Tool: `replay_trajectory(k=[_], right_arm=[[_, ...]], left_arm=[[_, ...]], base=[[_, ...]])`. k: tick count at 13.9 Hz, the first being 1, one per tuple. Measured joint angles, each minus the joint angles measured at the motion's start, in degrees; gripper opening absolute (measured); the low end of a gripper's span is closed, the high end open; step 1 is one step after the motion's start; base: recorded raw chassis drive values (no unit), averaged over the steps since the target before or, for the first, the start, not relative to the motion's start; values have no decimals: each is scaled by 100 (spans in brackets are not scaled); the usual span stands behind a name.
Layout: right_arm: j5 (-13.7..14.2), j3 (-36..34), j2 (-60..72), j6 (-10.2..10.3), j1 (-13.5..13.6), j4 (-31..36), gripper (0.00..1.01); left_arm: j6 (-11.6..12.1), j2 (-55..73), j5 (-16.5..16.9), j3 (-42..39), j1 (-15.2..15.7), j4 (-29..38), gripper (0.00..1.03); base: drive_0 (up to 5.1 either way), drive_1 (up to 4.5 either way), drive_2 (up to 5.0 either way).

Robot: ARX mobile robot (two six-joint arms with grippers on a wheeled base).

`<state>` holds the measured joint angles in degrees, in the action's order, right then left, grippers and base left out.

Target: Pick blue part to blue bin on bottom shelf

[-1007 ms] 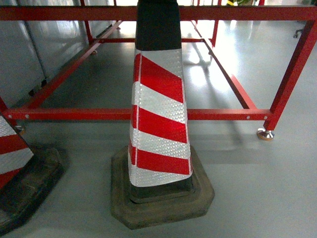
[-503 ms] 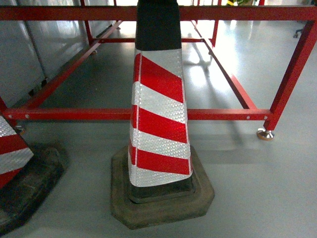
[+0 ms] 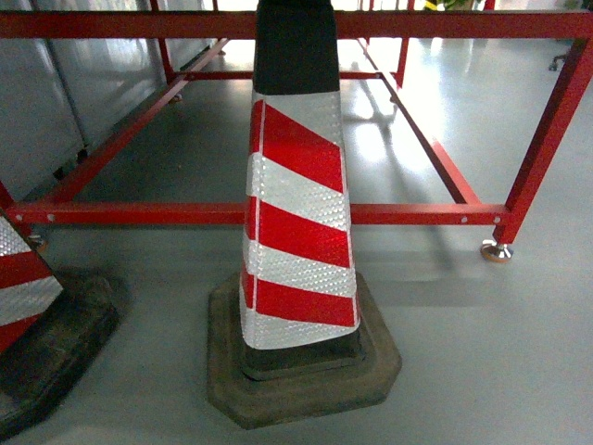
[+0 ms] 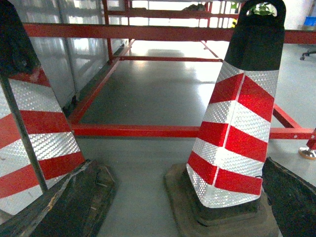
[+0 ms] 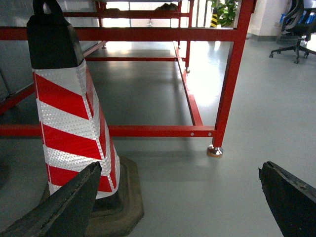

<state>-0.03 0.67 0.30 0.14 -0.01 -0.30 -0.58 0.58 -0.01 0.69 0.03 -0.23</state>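
The blue part, the blue bin and the bottom shelf are all out of view. In the left wrist view my left gripper (image 4: 178, 163) is open, low over the grey floor, with floor, a whole cone and part of the red frame in view between its dark fingers (image 4: 59, 207). My right gripper (image 5: 180, 167) is also open and empty. Its left finger (image 5: 59, 207) shows just in front of a cone, its right finger (image 5: 291, 197) over bare floor. Neither gripper appears in the head view.
A red-and-white traffic cone (image 3: 296, 213) on a black rubber base stands straight ahead, and a second cone (image 3: 23, 287) at the left edge. Behind them runs a low red steel frame (image 3: 185, 214) with a footed leg (image 3: 496, 248). An office chair (image 5: 296, 24) stands far right.
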Motion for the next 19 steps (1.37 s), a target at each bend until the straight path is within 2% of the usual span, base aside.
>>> replay_trajectory(k=[19], right_arm=[[7,0,0,7,0,2,98]], left_arm=[[0,0,2,0,0,-7,98]], base=[[0,0,0]])
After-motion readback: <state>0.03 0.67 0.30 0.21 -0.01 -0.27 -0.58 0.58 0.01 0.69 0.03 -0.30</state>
